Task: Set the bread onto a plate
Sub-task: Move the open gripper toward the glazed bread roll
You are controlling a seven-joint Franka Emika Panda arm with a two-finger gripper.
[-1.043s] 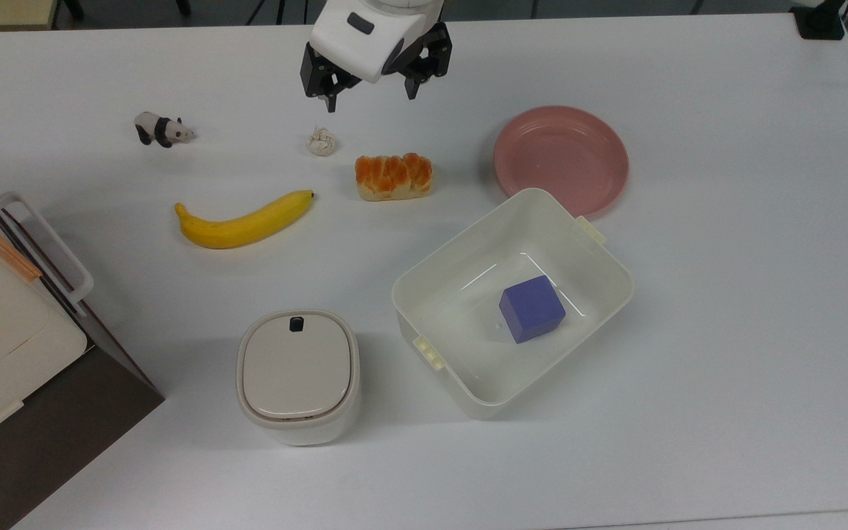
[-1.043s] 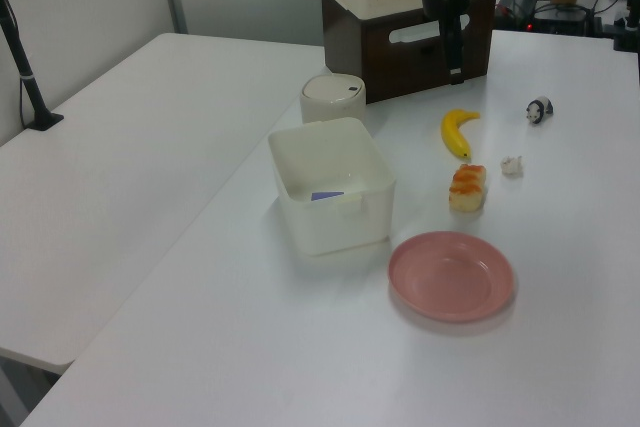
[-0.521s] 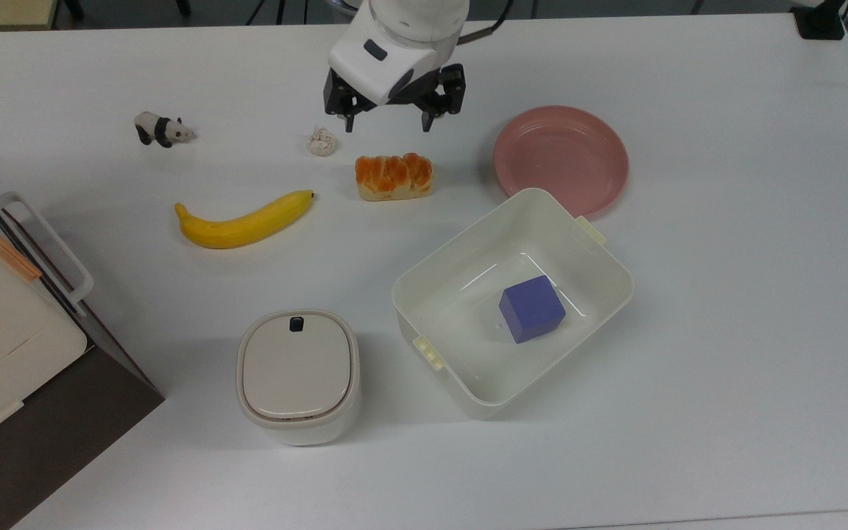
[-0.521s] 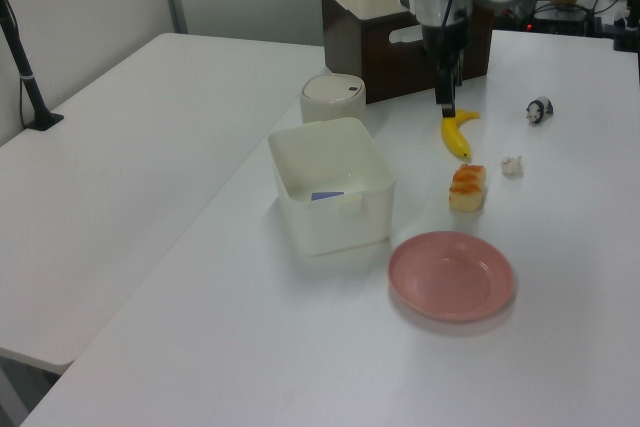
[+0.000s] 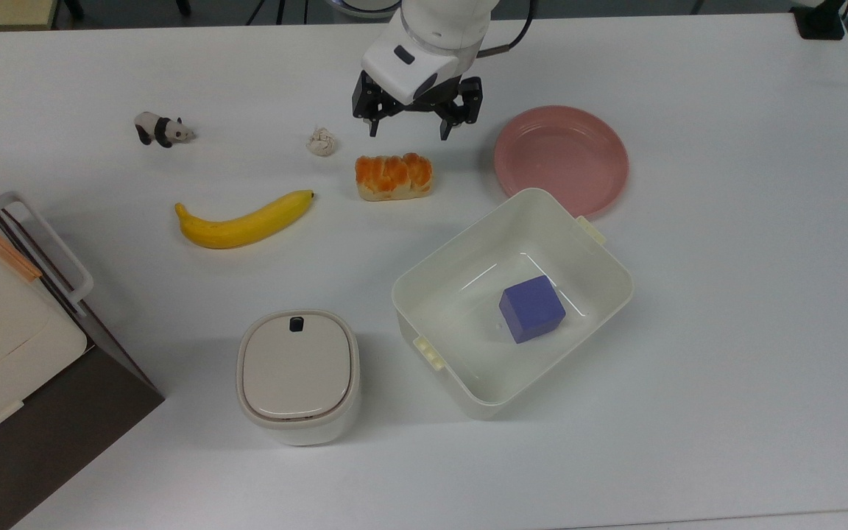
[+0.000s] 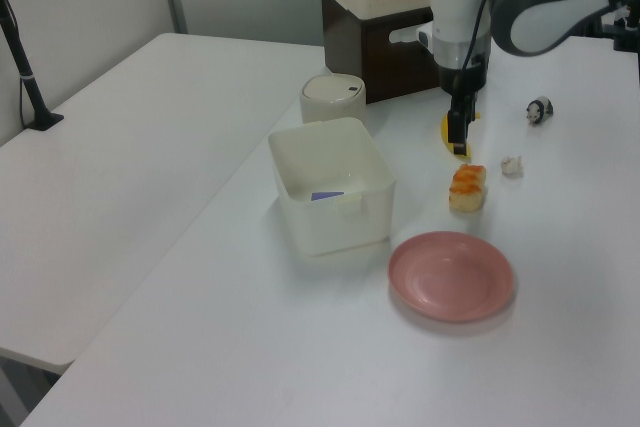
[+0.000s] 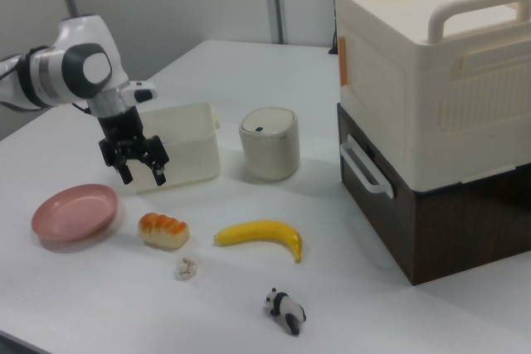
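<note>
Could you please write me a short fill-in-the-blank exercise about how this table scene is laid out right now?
1. The white tub holds a ____ cube.
2. The plate is ____ in colour.
3. In the top view, the bread lies between the plate and the yellow ____.
4. The gripper has its fingers ____.

Missing words: purple; pink; banana; open
</note>
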